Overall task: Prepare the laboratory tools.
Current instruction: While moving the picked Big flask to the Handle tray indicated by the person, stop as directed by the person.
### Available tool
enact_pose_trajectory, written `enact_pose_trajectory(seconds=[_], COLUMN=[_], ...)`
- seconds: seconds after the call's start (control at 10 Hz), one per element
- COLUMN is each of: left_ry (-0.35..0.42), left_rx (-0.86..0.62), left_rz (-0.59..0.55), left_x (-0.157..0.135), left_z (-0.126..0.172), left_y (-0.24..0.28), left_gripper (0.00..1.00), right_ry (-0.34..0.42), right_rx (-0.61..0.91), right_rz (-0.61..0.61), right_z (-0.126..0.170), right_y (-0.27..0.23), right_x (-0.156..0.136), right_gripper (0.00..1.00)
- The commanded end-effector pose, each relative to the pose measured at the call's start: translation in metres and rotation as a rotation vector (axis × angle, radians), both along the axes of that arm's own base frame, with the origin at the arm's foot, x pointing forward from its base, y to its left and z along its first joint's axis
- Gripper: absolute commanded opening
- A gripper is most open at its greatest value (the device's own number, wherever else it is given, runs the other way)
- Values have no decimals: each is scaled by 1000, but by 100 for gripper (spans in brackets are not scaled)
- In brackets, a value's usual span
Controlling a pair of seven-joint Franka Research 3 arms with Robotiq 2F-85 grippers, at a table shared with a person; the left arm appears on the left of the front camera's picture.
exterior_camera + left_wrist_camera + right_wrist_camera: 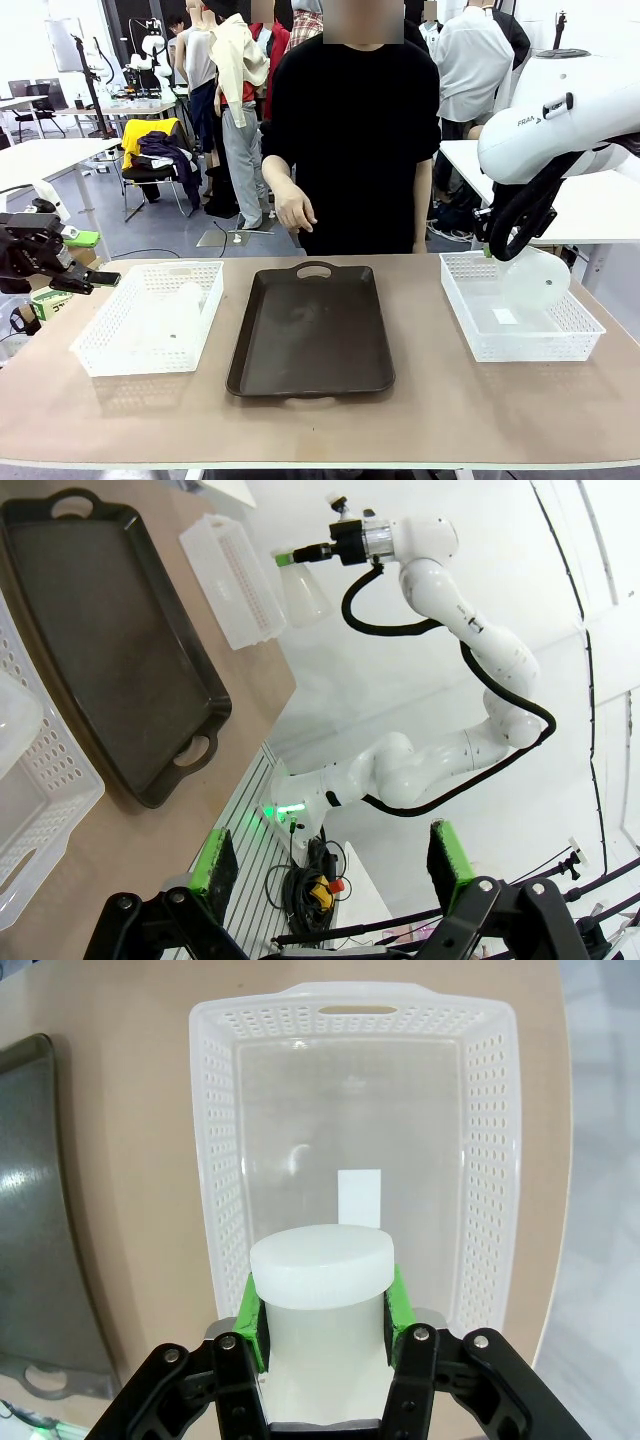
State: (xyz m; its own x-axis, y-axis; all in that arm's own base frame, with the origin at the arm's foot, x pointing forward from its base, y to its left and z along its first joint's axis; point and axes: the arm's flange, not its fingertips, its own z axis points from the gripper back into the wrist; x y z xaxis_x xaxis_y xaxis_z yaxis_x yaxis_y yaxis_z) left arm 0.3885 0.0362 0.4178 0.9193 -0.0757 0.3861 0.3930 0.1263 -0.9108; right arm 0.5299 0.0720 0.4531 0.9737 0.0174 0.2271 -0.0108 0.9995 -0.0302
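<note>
- Front view: a tan counter [430, 410] stands in an open workroom, with white tables and people behind. A person [355, 140] in black stands at its far side. A dark brown tray [310, 330] lies mid-counter, between the left basket [130, 362] and the right basket [530, 345].
- The right arm [560, 110] has "FRA" on its shell (the rest is cut off). The flask [530, 280] hangs above the right basket. A frosted shape in the left basket may be the second flask [178, 312].
- Left wrist view: the left gripper [330, 865] is spread wide, with nothing between its pads.
- Right wrist view: the right gripper [320, 1305] is clamped on the flask over the basket. The basket floor carries a blank white label [360, 1198].
</note>
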Motion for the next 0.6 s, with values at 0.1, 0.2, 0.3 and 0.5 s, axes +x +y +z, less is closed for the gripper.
enact_pose_trajectory(seconds=[0.1,0.2,0.3,0.5], left_ry=[-11,-11,-11,-11], left_rx=[-12,-12,-12,-12], left_rz=[-1,-1,-1,-1], left_x=[-1,-1,-1,-1], left_z=[2,2,2,2], left_y=[1,1,1,1], left_gripper=[100,100,100,100], right_ry=[1,1,1,1], right_rx=[1,1,1,1], right_rz=[-1,-1,-1,-1], right_z=[0,0,0,0], right_y=[-1,-1,-1,-1], right_x=[0,0,0,0], right_gripper=[0,0,0,0])
